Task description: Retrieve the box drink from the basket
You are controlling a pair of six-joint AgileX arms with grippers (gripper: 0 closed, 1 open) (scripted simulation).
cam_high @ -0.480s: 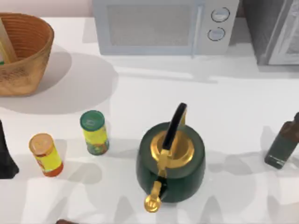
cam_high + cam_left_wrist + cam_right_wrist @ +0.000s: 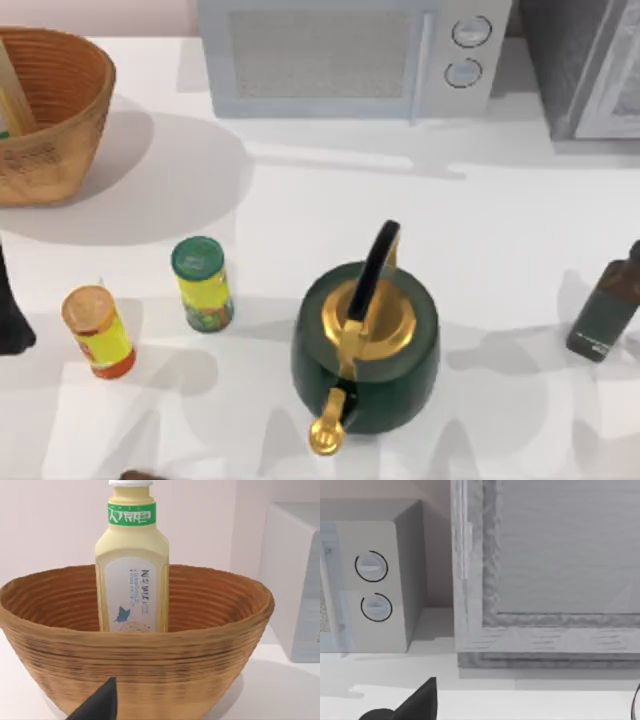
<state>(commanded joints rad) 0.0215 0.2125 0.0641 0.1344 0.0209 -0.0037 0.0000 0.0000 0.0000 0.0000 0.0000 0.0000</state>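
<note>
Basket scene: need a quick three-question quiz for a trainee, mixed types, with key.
1. True or false: the box drink stands upright inside the basket.
2. Which stands nearer the basket in the top view? A) green-lidded can B) dark bottle C) kettle
3. Fill in: in the top view the left arm sits at the table's ___ edge, below the basket.

Key: 1 true; 2 A; 3 left.
</note>
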